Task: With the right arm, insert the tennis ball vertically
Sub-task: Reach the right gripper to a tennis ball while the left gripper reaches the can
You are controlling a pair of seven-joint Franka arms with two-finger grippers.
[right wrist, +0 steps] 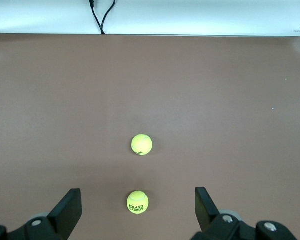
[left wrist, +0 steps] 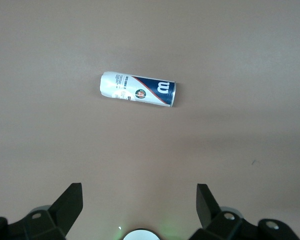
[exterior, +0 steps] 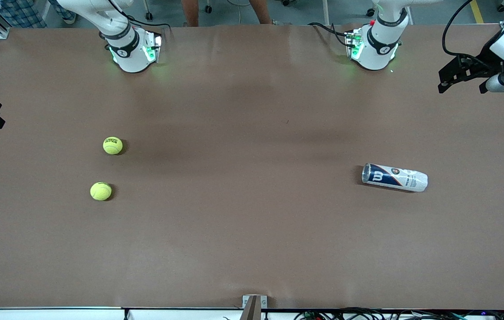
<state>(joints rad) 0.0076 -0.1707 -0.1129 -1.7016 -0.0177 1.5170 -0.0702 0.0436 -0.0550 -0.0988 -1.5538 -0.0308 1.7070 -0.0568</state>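
2 tennis balls (exterior: 112,145) (exterior: 100,191) apart, can (exterior: 394,177) lying sideways, right end effector (right wrist: 138,212) and left end effector (left wrist: 139,210) spread wide, empty

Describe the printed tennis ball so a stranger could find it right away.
Look at the right arm's end of the table, where two tennis balls lie apart. The printed ball lies farther from the front camera; unlike the plain ball, it shows black lettering.
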